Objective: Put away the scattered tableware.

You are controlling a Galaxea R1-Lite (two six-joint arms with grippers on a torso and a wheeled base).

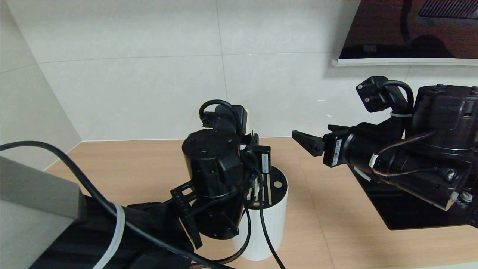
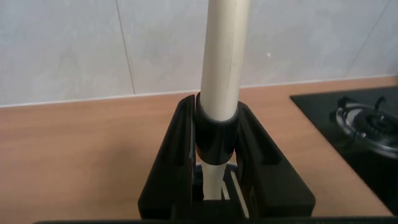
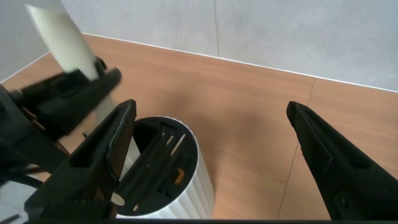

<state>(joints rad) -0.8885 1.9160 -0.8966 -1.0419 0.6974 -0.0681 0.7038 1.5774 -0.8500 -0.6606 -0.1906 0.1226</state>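
Counter (image 1: pixel 130 168): cream handle (image 2: pixel 224 56) in left tool (image 2: pixel 217 127)

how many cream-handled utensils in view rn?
1 cream-handled utensil, gripped in the left hand, over the slotted lid of the white utensil holder. Others may be hidden inside the holder.

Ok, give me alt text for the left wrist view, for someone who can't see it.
The left gripper is shut on an upright cream utensil handle with a black band. Behind lie a wooden counter and a pale tiled wall, with a black gas hob at one side.
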